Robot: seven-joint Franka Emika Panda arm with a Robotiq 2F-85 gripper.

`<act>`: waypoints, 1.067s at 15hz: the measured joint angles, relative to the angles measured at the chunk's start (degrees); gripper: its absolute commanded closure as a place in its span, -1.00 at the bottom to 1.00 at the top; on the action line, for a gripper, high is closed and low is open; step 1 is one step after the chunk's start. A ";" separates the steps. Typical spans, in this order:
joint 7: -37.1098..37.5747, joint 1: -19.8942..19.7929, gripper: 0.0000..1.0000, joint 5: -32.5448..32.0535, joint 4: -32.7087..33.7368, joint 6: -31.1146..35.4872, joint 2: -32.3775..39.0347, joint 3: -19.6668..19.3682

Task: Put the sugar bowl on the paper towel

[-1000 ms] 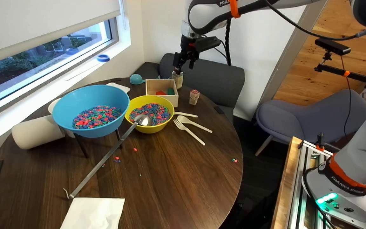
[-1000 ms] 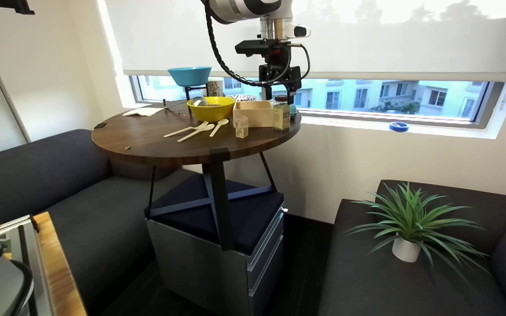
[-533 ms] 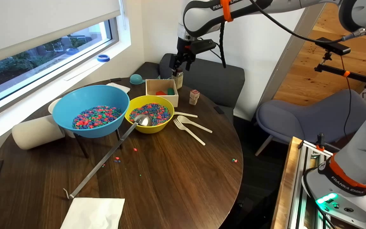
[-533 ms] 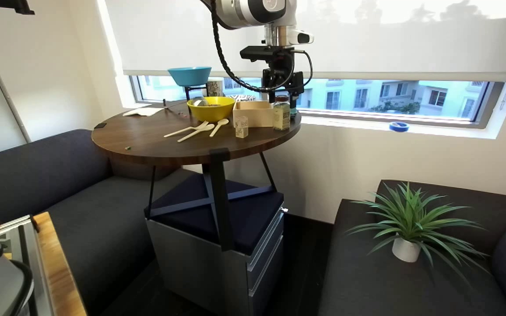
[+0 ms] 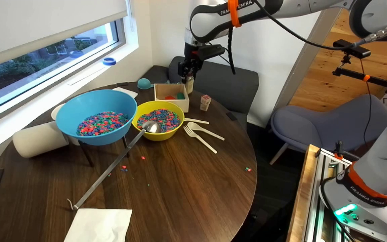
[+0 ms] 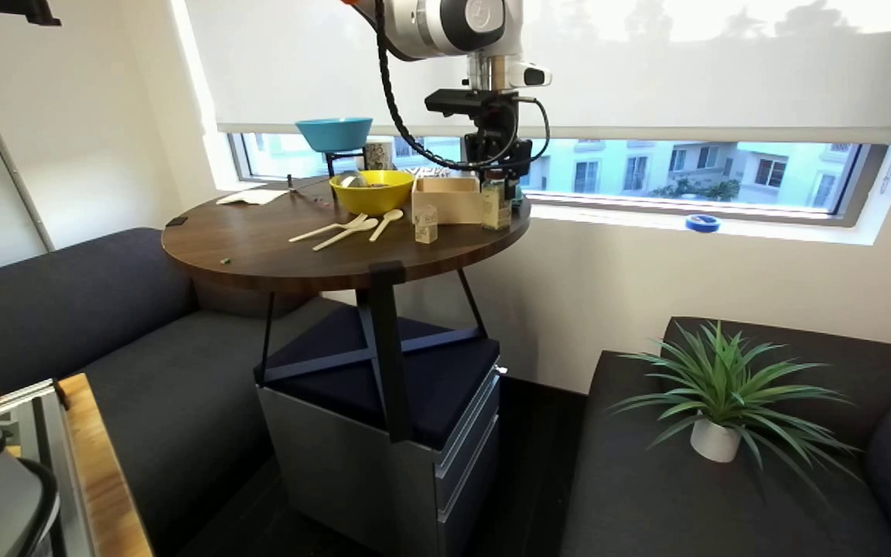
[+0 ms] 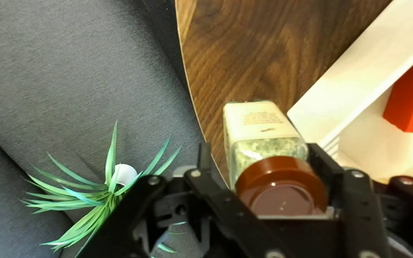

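Observation:
The sugar bowl is the jar between my fingers. The paper towel, a flat white sheet, lies near the table's near edge, partly cut off by the frame, and also shows at the far side of the table. Around this square glass jar with a round brown lid stands my gripper, pointing down. In the wrist view the right finger is against or very near the jar, while a gap separates the left finger from it. The jaws are part-way closed. In an exterior view the jar hides little of the fingers.
A wooden box with coloured blocks stands right beside the jar. Near it are a yellow bowl with a ladle, a blue bowl on a stand, a small stacked block and plastic cutlery. The table edge runs close to the jar.
My gripper has come down around the jar, shifting slightly left in an exterior view. Its fingers have drawn closer together. The box looks nudged very slightly.

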 measured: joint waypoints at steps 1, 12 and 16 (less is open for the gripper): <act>0.10 0.13 0.47 0.00 0.25 -0.01 0.01 0.00; 0.68 1.69 0.53 -1.24 0.54 -2.00 -0.89 -0.19; 1.85 2.76 0.53 -4.13 0.10 -4.50 -4.00 -0.64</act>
